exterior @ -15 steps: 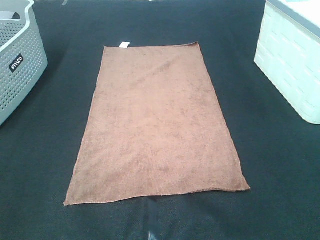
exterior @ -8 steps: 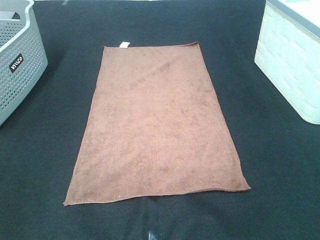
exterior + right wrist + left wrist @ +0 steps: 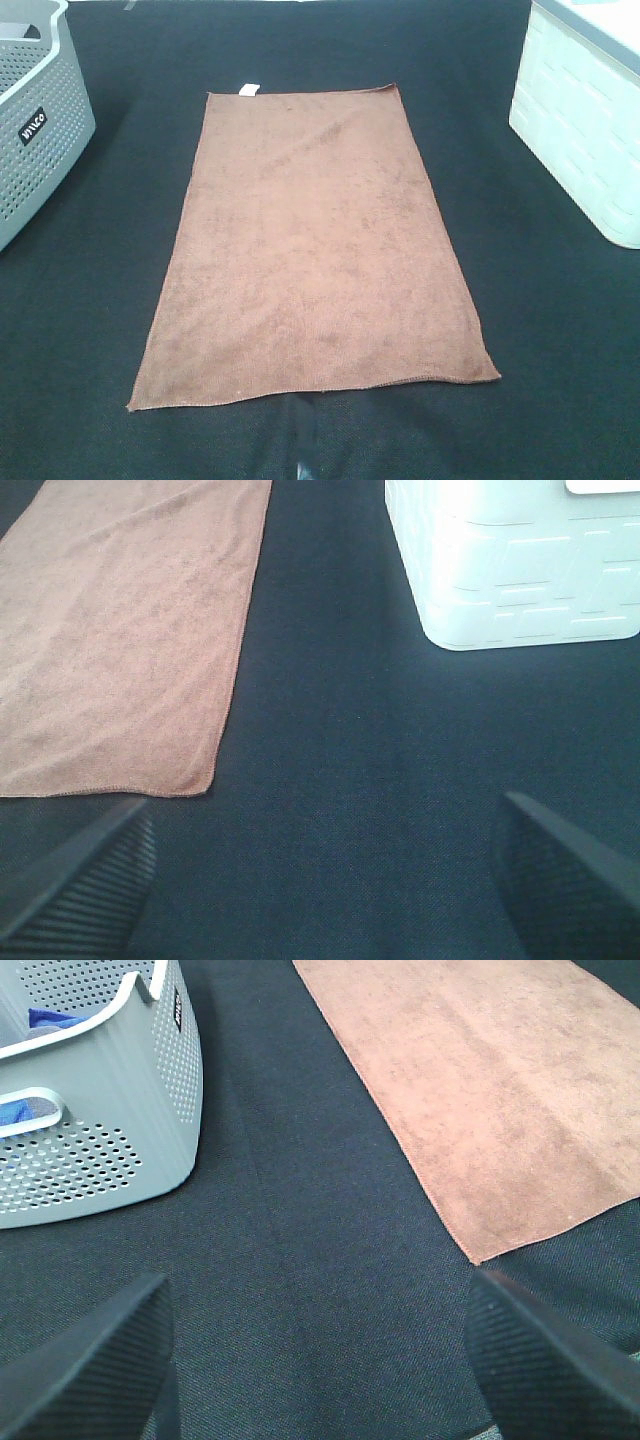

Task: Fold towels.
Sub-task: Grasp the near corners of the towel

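Left wrist view: the left tool is seen with its fingers set wide apart and nothing between them, over bare black counter. Right wrist view: the right tool is likewise spread wide and empty, also over bare counter. Neither tool is seen in the high view.

Towel: laid out flat in a single layer at the middle of the counter, long sides running near to far. A small white tag is noted on the far short edge, toward its left corner. The near left corner lies just ahead of the left tool, and the near right corner just ahead of the right tool. Neither corner is touched.

Progress, as judged: no fold is made yet. The cloth is spread and squared, so only the laying-out can be counted as done. Gripping of the near corners and all folding are left to do.

Containers: a grey perforated basket is placed at the far left, well apart from the towel. Blue cloth is seen inside it from the left wrist. A white bin is placed at the far right. Its inside is not shown, so its contents cannot be told.
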Robot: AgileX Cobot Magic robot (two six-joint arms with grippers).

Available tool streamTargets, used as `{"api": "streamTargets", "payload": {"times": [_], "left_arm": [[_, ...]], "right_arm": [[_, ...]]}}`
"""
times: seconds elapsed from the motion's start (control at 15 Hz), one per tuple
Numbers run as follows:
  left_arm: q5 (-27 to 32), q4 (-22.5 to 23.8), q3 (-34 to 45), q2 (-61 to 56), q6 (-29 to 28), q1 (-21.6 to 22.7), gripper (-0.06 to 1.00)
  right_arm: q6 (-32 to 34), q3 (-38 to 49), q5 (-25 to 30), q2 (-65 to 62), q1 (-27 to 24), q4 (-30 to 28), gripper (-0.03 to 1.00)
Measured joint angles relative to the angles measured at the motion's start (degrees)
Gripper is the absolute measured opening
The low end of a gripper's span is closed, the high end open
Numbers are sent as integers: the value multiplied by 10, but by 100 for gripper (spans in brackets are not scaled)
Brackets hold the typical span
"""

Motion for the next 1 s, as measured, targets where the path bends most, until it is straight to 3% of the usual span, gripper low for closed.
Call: {"api": "streamTargets", "payload": {"times": [1.0], "left_arm": [[0,0,0,0,0,0,76]], "right_arm": [[0,0,0,0,0,0,85]]}}
